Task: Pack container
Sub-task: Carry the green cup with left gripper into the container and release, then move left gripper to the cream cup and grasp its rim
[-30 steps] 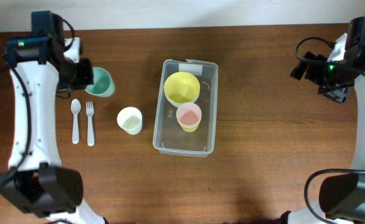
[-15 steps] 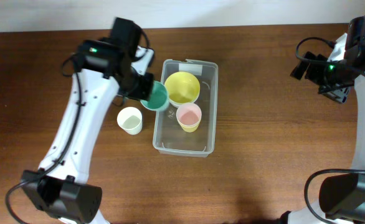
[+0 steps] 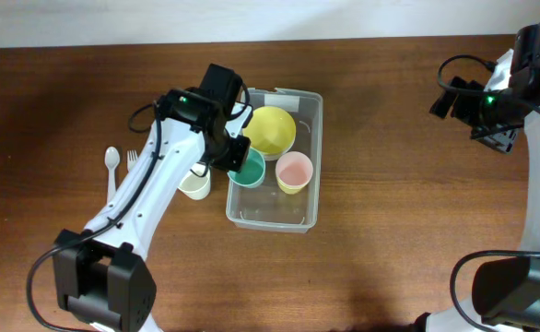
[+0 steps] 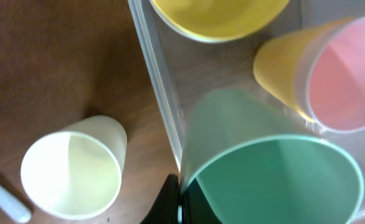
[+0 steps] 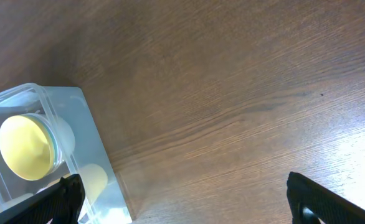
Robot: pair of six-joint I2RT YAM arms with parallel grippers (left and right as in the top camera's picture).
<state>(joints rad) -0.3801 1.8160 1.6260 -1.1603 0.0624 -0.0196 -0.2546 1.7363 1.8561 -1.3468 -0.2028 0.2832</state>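
Left fingers [image 3: 237,153], overhead: pinched on the green cup [image 3: 248,170], holding it inside the container [image 3: 272,212] against its 9 o'clock wall. Can't tell if the cup base touches the floor. Container sits mid-tabletop [image 3: 399,249], long axis 12 to 6, white label at the 12 o'clock end. Yellow bowl [image 3: 270,129] takes the 12 o'clock half, and the pink-lined cup [image 3: 294,172] is at 3 o'clock of the green cup. The 6 o'clock end is bare. Cream cup [image 3: 193,185] stands outside, just beside the 9 o'clock wall, half under the arm. Spoon [image 3: 111,162] and fork [image 3: 132,159] lie further out at 9. Right arm [image 3: 528,138] sits at the 3 o'clock edge, well apart.

Left wrist: both dark fingers show at 6 o'clock against the green rim. The clear wall runs 12 to 6 between the cream cup and the green cup.

Handling, my read: thin clear plastic, light, walls likely flex, slick. Pinch the rim at a short end or mid long wall, not across the width. Contents are loose and will slide if it tips.

Right wrist: right fingers [image 5: 64,198] spread wide at the lower corners, nothing between them. Container is at 8 o'clock with the bowl inside. Tabletop is brown wood grain, flat, smooth, probably low grip. Plenty of bare surface from 12 through 5.
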